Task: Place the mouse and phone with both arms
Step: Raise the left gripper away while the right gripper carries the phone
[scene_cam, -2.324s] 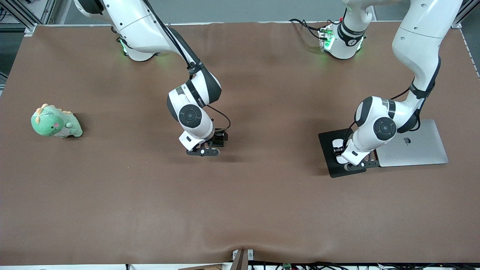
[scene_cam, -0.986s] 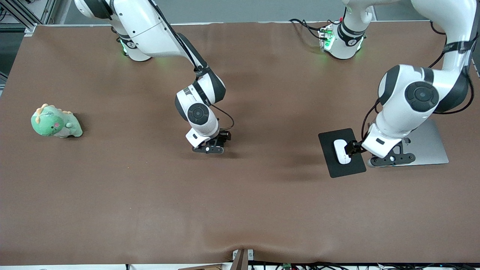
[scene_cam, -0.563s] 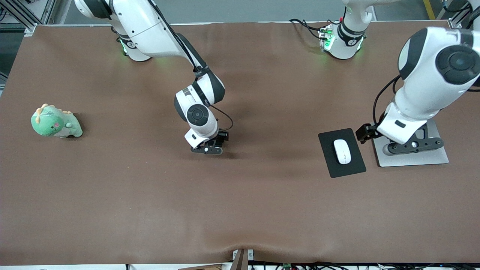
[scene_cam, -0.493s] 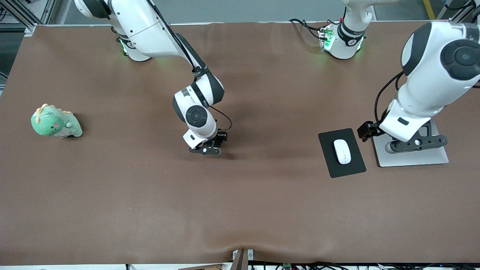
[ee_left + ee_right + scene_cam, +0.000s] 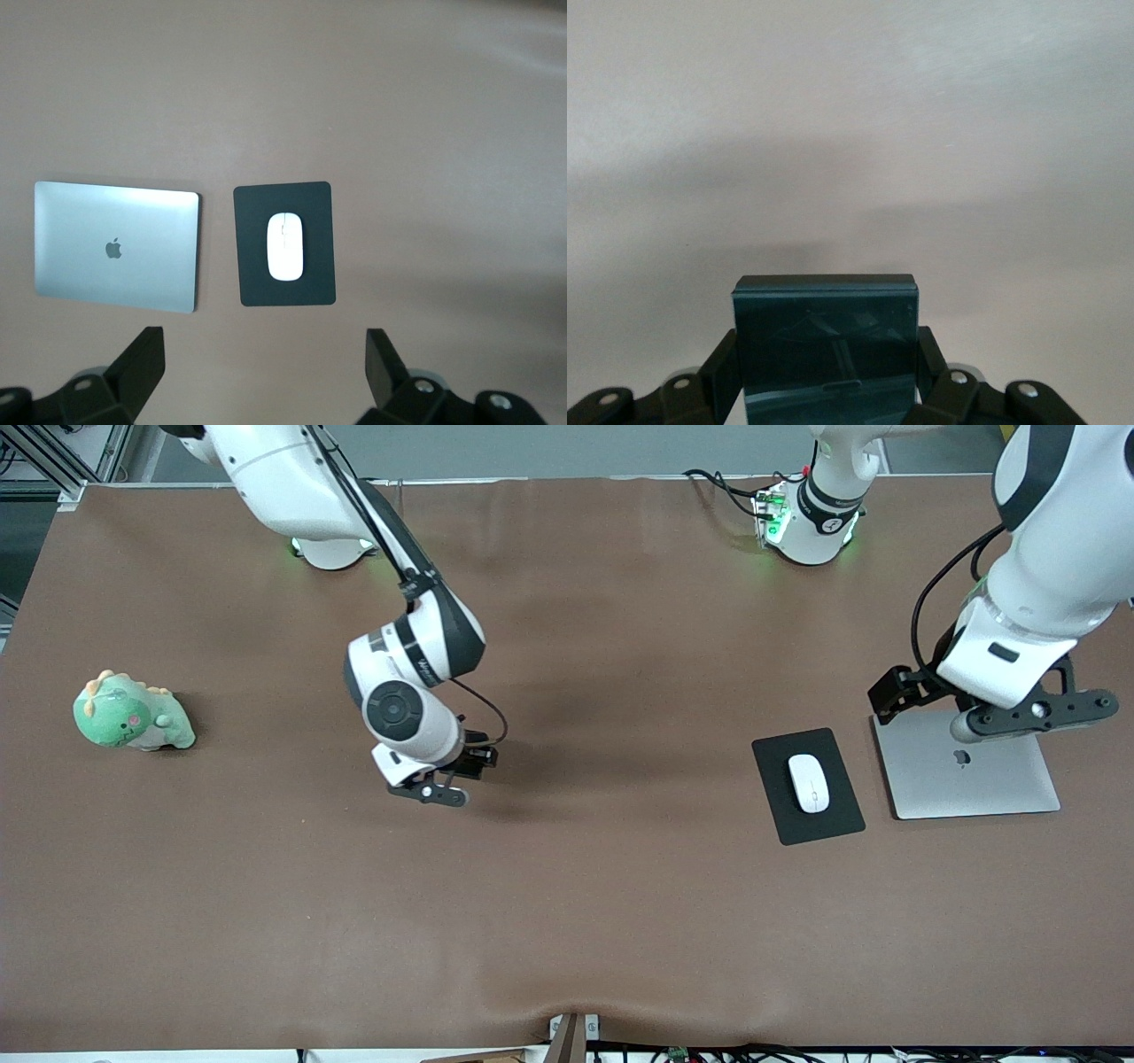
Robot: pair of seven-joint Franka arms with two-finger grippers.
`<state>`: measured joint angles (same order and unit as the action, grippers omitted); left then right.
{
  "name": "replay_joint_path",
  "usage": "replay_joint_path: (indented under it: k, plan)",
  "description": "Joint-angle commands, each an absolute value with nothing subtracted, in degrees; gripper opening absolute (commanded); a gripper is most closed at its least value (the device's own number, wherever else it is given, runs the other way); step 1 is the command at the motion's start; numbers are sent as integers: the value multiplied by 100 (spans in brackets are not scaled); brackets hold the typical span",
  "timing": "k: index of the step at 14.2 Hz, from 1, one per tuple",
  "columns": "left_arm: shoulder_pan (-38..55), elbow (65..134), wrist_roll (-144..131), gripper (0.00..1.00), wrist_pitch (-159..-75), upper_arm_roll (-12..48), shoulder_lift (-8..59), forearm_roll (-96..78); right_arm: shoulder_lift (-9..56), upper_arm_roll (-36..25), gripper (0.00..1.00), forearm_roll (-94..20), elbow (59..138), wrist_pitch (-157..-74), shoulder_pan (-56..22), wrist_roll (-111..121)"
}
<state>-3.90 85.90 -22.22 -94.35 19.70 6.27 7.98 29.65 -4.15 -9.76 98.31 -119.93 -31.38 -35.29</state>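
A: Where's the mouse? 
B: Sitting on the mouse pad beside the laptop, looks placed. Left gripper hangs spread wide above the laptop, empty. 
A: And the phone? 
B: Right gripper pinches it over mid-table, probably for carrying.

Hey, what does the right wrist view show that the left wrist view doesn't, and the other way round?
Only the right wrist view shows the phone, a dark glossy slab clamped in the right gripper, jaws shut on its sides, over bare table.

Only the left wrist view shows the white mouse lying on the black mouse pad, with the closed silver laptop beside the pad, and the empty left gripper, jaws wide open, hanging above them.

Both show the brown table cover underneath.
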Motion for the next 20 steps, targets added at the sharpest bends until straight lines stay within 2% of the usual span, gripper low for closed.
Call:
replay_joint_path:
  k: [1, 6, 9, 13, 20]
  plan:
    - [-448, 8622, -2127, 100, -9185, 1969, 370, 677, 2270, -325, 0, -949, 10500, -11900, -2700, -3097]
    - [-536, 8631, -2048, 100, -8965, 1969, 264, 352, 1574, -351, 0, -940, 11433, -11979, -2075, -2331]
    - [-580, 8631, -1943, 100, -8947, 1969, 255, 325, 1144, -369, 0, -914, 12320, -12637, -1829, -1751]
    - [-589, 8631, -1925, 100, -8895, 1960, 255, 325, 906, -378, 0, -888, 12848, -12805, -1118, -644]
    - [-606, 8622, -1600, 100, -8895, 1890, 246, 325, 888, -413, 0, -712, 13640, -13657, -247, 526]
